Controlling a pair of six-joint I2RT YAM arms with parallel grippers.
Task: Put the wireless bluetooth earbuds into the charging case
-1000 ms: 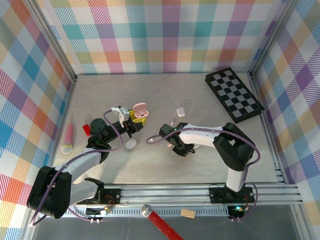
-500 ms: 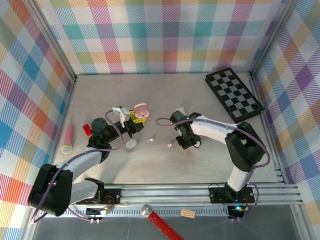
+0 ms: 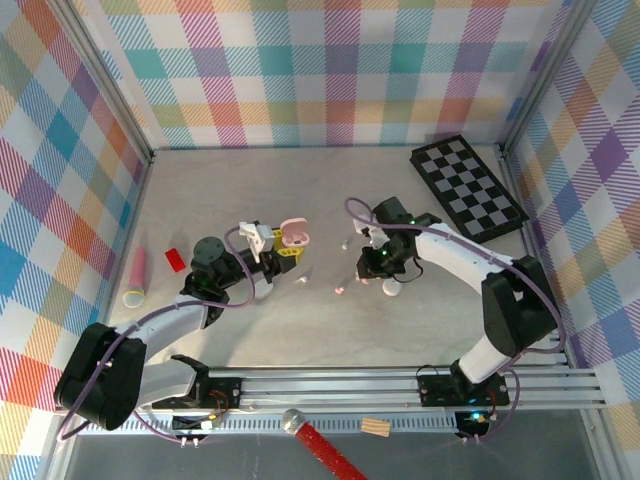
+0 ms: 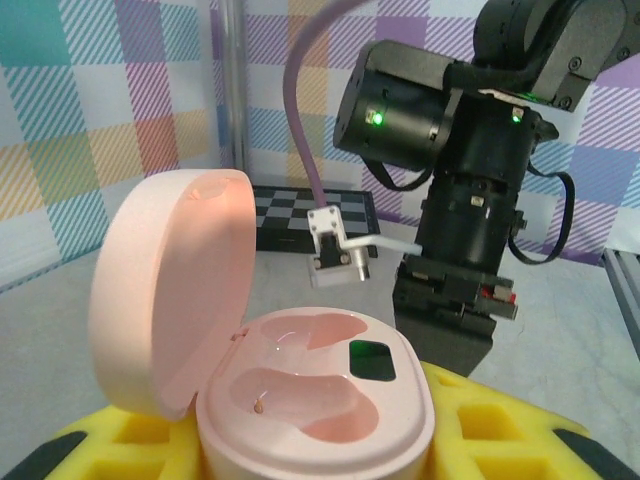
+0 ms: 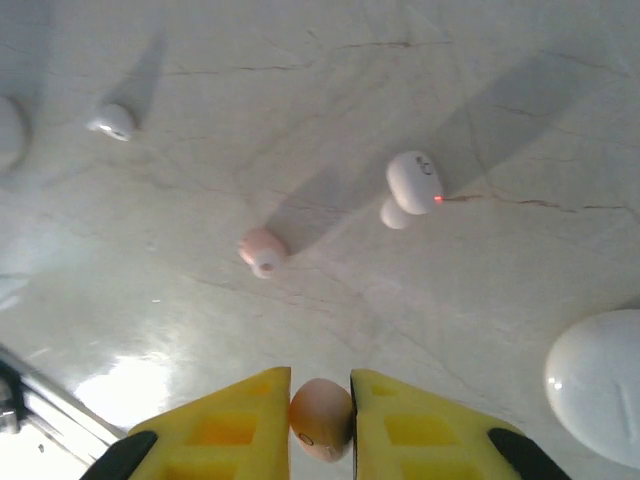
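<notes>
checkerboard point(image 3: 468, 189): 2 o'clock, lying flat | pink stick point(image 3: 136, 275): 9 o'clock, near wall | red block point(image 3: 176, 260): just beside the stick, at its 2 o'clock | red-handled tool point(image 3: 318, 443), wooden block point(image 3: 376, 427): 6 o'clock

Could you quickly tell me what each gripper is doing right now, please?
Left gripper: closed on the open pink case.
Right gripper: closed on a pink earbud.

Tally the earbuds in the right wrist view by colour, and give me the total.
Pink earbuds: 2 (held pink earbud in the right gripper; loose pink earbud)
White earbuds: 2 (near white earbud; far white earbud)
Total: 4
</notes>
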